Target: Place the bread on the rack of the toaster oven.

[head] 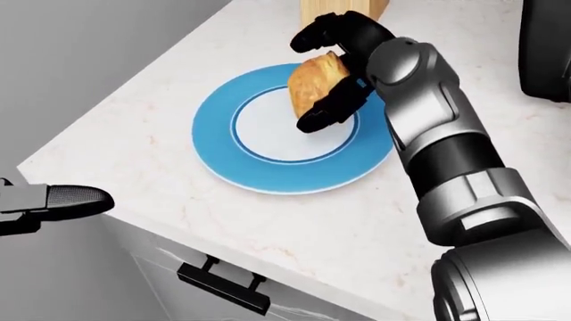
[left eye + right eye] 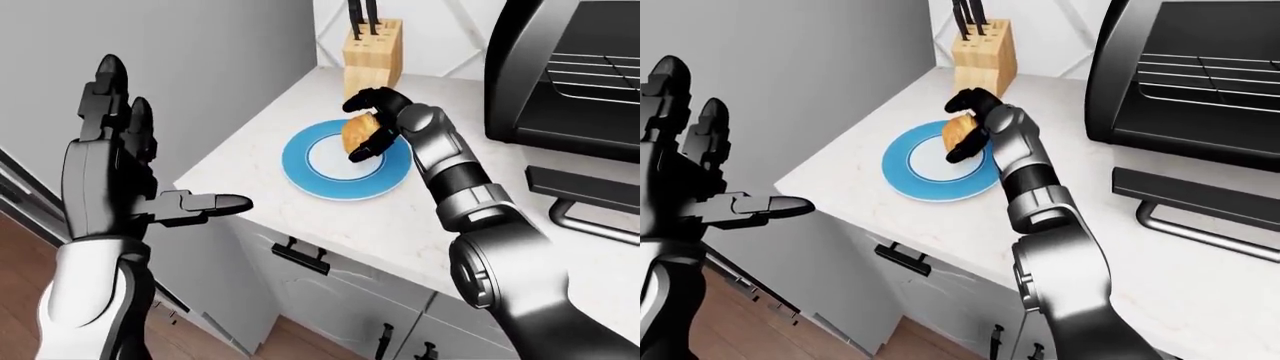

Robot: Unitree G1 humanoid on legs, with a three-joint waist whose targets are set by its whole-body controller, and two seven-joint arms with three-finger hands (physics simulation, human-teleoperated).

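The golden-brown bread [image 1: 312,83] stands tilted on the upper right of the blue-rimmed plate [image 1: 223,157] on the pale counter. My right hand [image 1: 314,75] reaches in from the right and is closing around the bread, with fingers [image 1: 323,30] curled over its top and one finger [image 1: 323,114] pressed under its lower edge. My left hand [image 2: 170,142] is raised off the counter at the left, open and holding nothing. At the right stands the black toaster oven [image 2: 1200,45], its rack [image 2: 1210,75] visible inside and its door [image 2: 1200,196] folded down.
A wooden knife block [image 2: 372,51] stands just above the plate by the wall. The counter edge [image 1: 179,234] runs diagonally below the plate, with cabinet drawers and a black handle [image 1: 221,286] beneath. A grey wall fills the left.
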